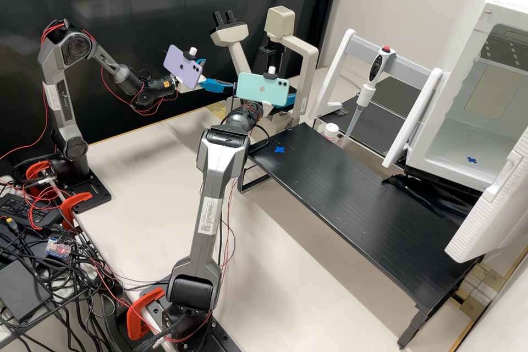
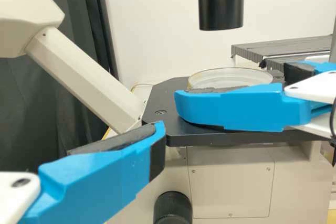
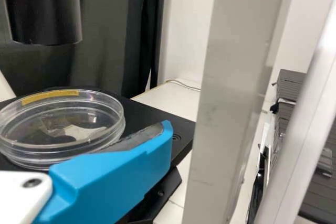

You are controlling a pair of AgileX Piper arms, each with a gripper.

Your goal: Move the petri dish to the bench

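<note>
The petri dish [image 3: 65,129] is seated flat on the microscope's black stage [image 3: 139,111], beneath a black cylinder [image 3: 42,6], and is presumably placed there for viewing. The right gripper [image 2: 232,87] is held low and spread, its 2 fingers lying towards opposite sides of the dish; such a sideways approach is probably favoured because the way down from above is blocked by the cylinder. Whether the clear wall is touched by either pad cannot be told. The right finger [image 3: 118,179] is set between the dish and the pale column [image 3: 231,98], so little sideways room seems to be left, and the column could be knocked during closing or withdrawal. The left gripper [image 1: 220,73] is held open and empty beside the stage, perhaps kept apart so that the lift can be made by 1 arm. The step in hand is judged to be the grasp: an even, gentle squeeze is called for, then a level lift and clear exit. The black bench [image 1: 352,198] is marked by a blue cross [image 1: 279,149], possibly the intended spot.
</note>
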